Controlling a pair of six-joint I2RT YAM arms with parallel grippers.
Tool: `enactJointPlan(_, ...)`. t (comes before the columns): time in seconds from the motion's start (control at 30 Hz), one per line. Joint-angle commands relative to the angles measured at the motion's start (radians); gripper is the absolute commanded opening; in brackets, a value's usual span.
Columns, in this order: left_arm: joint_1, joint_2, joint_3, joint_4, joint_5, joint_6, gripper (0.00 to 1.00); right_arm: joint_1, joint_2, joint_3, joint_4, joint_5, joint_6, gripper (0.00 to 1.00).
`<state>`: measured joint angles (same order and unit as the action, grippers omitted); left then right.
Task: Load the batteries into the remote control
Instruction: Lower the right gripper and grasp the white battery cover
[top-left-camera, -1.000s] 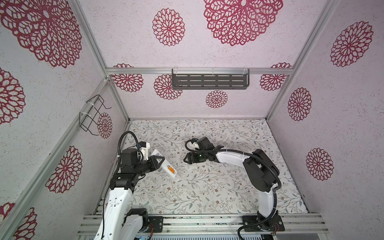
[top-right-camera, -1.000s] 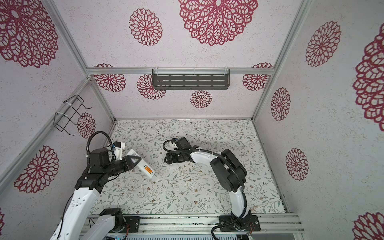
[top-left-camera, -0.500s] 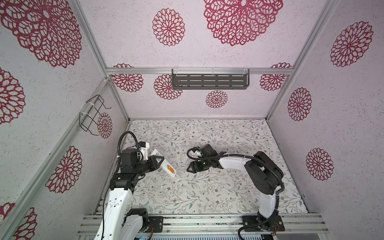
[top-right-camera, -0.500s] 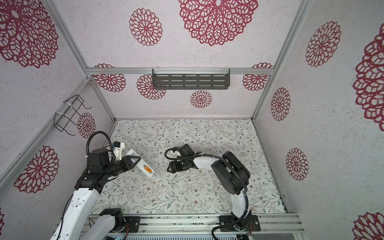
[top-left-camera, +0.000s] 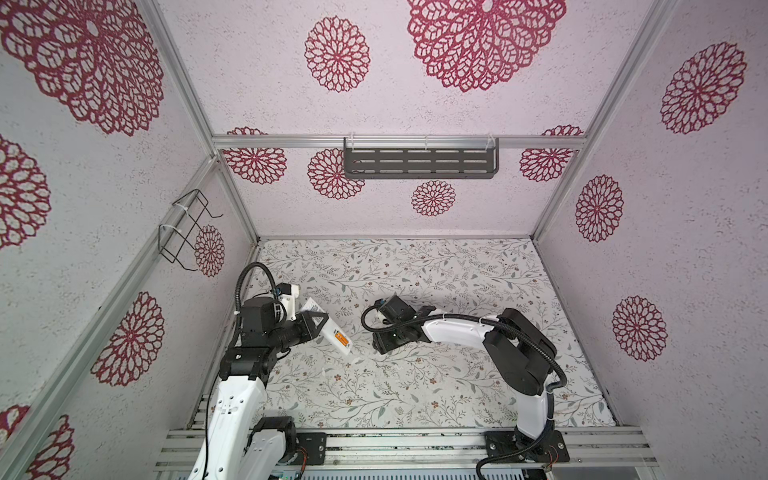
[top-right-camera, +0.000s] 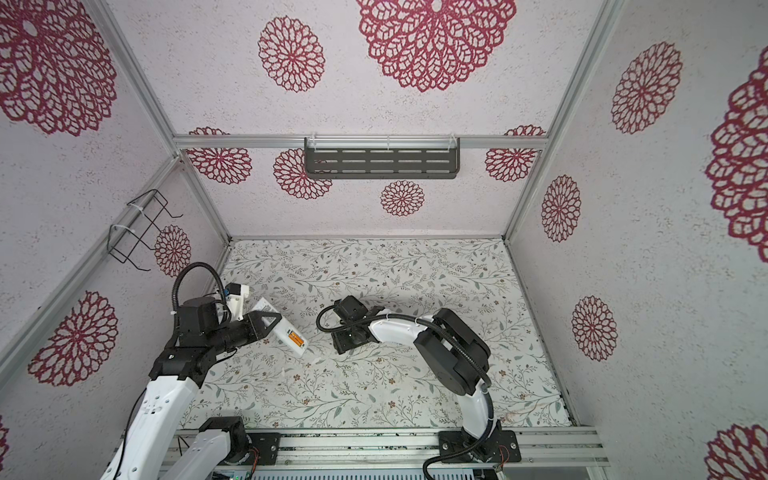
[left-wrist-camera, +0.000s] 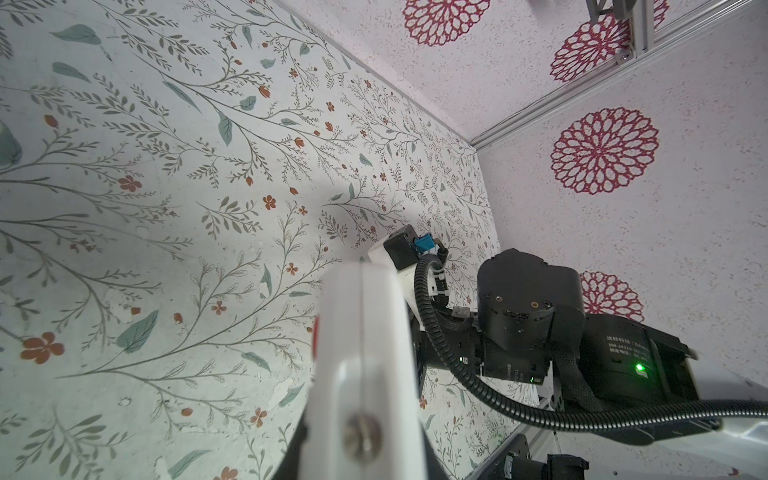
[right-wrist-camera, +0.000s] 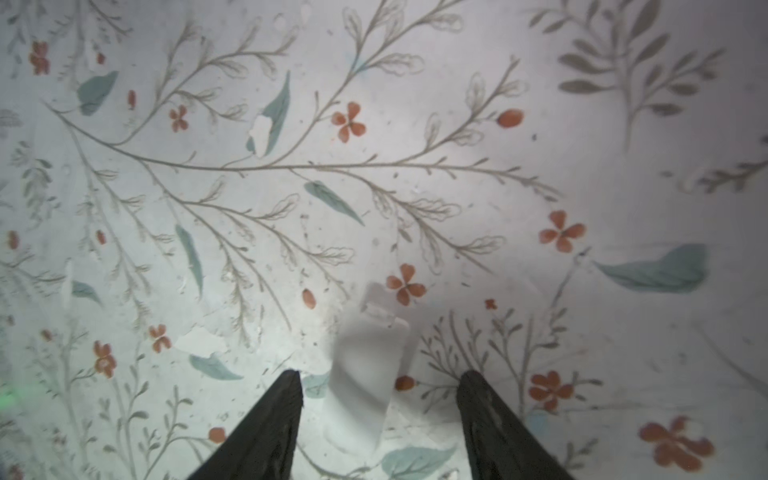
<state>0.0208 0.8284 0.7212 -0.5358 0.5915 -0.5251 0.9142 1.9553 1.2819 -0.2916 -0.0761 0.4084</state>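
My left gripper (top-left-camera: 314, 323) is shut on the remote control (top-left-camera: 330, 330), a slim white bar held tilted above the left of the table. Orange batteries (top-left-camera: 342, 340) show in its open compartment near the lower end in both top views (top-right-camera: 297, 341); how many I cannot tell. The left wrist view shows the remote control (left-wrist-camera: 365, 332) end-on between dark fingers (left-wrist-camera: 430, 459). My right gripper (right-wrist-camera: 380, 378) hangs low over the table, open, with a small white plastic cover (right-wrist-camera: 368, 374) lying flat between its fingers (right-wrist-camera: 274, 419), untouched. In a top view the right gripper (top-left-camera: 380, 347) sits just right of the remote.
A dark slotted shelf (top-left-camera: 419, 163) hangs on the back wall and a wire basket (top-left-camera: 187, 232) on the left wall. The right arm's elbow (top-left-camera: 515, 353) stands over the right half of the floral table (top-left-camera: 415, 395). Small peeled white patches dot the table surface.
The right gripper has moved toward the table's front and lower, close to the remote's end. The left gripper and the remote have stayed still.
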Motion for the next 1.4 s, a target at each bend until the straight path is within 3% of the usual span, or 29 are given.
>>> enactJointPlan(0.0,0.008,-0.017,0.006,0.043,0.004,0.008,0.00,0.027,0.012,0.042,-0.113,0.158,-0.013,0.62)
enactJointPlan(0.6,0.016,-0.014,0.008,0.045,0.014,0.011,0.00,0.076,0.093,0.126,-0.130,0.167,0.047,0.61)
enactJointPlan(1.07,0.025,-0.009,0.006,0.049,0.021,0.008,0.00,0.101,0.096,0.101,-0.189,0.275,0.032,0.43)
enactJointPlan(1.37,0.025,-0.006,0.005,0.053,0.021,0.005,0.00,0.112,0.082,0.087,-0.186,0.300,0.038,0.37)
